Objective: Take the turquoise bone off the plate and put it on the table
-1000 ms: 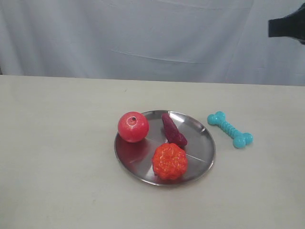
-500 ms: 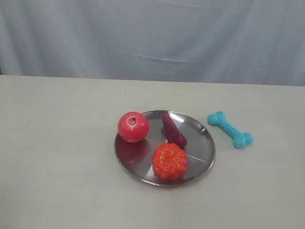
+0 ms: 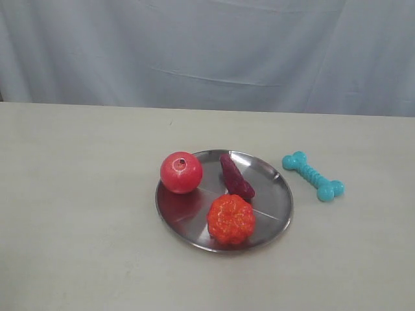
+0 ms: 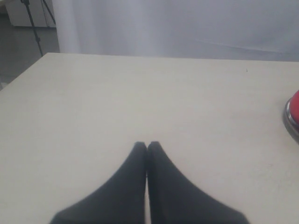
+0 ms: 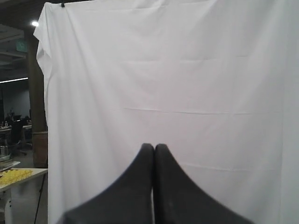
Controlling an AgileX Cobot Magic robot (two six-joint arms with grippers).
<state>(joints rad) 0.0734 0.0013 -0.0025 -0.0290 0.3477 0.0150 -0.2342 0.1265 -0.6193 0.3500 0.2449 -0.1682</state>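
Observation:
The turquoise bone [image 3: 312,175] lies flat on the beige table [image 3: 78,214], just right of the silver plate [image 3: 275,207] and apart from its rim. Neither gripper shows in the exterior view. In the left wrist view my left gripper [image 4: 147,145] is shut with nothing in it, low over bare table, with the plate's edge [image 4: 291,122] at the side. In the right wrist view my right gripper [image 5: 153,147] is shut and empty, facing the white cloth backdrop [image 5: 187,70]; no table or bone shows there.
On the plate sit a red ball-like toy [image 3: 181,172], a dark purple oblong toy [image 3: 236,176] and an orange knobbly toy [image 3: 231,218]. A grey-blue cloth [image 3: 207,52] hangs behind the table. A tripod [image 4: 35,23] stands off the table's far corner.
The dark arm part seen at the top right of the exterior view one second ago has left the picture. The bone, plate and toys have not moved.

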